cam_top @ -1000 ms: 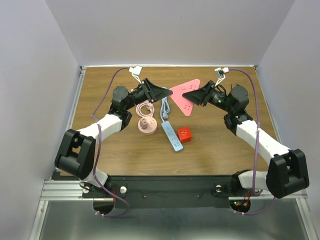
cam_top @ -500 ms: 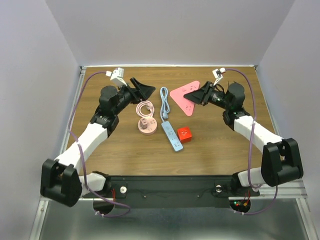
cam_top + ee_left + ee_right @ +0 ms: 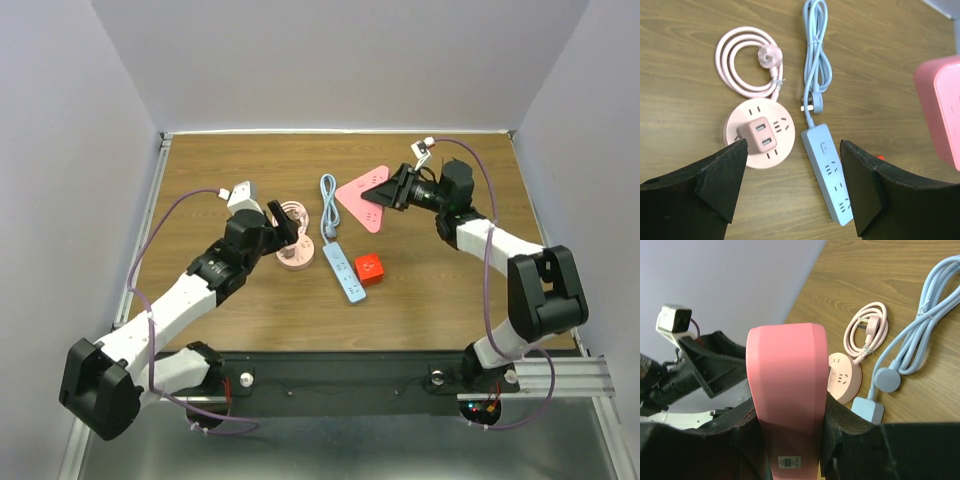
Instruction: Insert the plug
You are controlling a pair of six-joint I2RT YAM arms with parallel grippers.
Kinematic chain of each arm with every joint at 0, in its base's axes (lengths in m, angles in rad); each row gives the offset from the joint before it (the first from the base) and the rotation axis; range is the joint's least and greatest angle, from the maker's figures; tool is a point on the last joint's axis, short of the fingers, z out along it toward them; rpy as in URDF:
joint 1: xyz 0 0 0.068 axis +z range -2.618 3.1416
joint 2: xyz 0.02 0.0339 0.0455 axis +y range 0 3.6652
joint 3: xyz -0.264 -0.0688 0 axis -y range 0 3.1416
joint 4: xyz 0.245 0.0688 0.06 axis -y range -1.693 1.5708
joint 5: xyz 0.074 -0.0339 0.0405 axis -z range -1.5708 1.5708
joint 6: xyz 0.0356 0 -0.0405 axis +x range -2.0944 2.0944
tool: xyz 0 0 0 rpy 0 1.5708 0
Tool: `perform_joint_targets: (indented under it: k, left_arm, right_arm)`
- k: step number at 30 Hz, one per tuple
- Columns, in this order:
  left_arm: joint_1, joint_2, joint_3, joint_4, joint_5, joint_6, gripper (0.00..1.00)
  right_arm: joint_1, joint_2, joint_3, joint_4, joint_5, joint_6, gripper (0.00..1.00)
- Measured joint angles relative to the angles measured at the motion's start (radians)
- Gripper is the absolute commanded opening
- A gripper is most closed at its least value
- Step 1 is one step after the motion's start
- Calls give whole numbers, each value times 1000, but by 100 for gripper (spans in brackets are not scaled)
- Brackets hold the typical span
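The plug [image 3: 369, 268], a small red cube, sits on the table against the right side of the light blue power strip [image 3: 343, 272]. Only a red sliver of it [image 3: 880, 158] shows in the left wrist view. My left gripper [image 3: 283, 225] hovers open over the round pink socket [image 3: 760, 132] and the blue strip [image 3: 832, 172], holding nothing [image 3: 792, 170]. My right gripper [image 3: 385, 190] is at the back right, shut on the edge of a pink triangular power strip [image 3: 787, 385]. That strip fills the middle of the right wrist view.
A coiled pink cord [image 3: 293, 213] lies behind the round socket [image 3: 293, 252]. The blue strip's bundled cord [image 3: 328, 198] runs toward the back. The pink triangular strip [image 3: 945, 105] enters the left wrist view at the right edge. Walls close the table on three sides.
My left arm swung from the back left down toward the round pink socket, and its gripper opened. My right arm came down a little, keeping hold of the pink triangular strip.
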State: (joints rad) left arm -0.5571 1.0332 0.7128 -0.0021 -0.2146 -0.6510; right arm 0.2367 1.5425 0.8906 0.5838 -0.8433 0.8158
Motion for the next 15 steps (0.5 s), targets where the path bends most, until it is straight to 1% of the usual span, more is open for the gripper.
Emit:
perform_joint_targets:
  k: [3,6,9,15]
  left_arm:
    - [-71,9,0,-38,-80,-42,85]
    - [-106,38,0,-66,-139,-76,86]
    - [-117,80,1,-97,-187,-99,86]
    - [-117,179,22,-116,-213,-105,86]
  right_arm:
    - [0,51,37,0,-22,0,0]
    - [0,69,55,0,-37,0,0]
    - [0,69,62,1,-50,0,0]
    - [0,60,64,0,-68,-1,1]
